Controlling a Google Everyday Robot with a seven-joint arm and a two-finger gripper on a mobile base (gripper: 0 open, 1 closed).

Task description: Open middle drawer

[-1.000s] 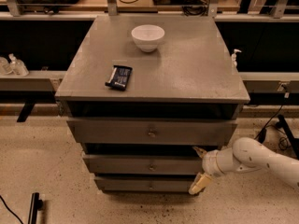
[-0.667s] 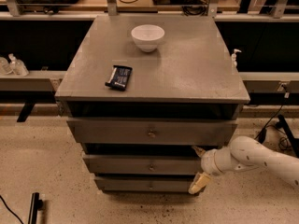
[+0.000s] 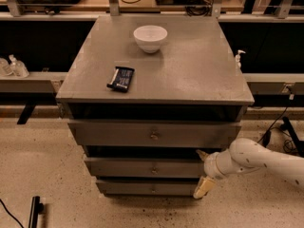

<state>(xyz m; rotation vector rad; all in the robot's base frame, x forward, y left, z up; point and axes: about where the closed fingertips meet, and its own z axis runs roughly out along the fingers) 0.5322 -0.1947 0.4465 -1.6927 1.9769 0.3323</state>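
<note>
I fear my white gripper (image 3: 203, 171), open and holding nothing at the right end of the flat grey middle drawer (image 3: 142, 167), could slip off, being away from its little round metal knob (image 3: 153, 169).

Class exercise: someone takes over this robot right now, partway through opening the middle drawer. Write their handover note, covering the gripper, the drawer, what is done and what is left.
Gripper: open, at the right end of the middle drawer, with its fingers spread above and below the front there. The arm reaches in from the right.
Middle drawer: no clear sign that it has been pulled out. Its centre knob is untouched.
Done: gripper brought to the drawer.
Left: get a hold and pull the drawer out.
On the cabinet top: white bowl and dark packet, not involved.
</note>
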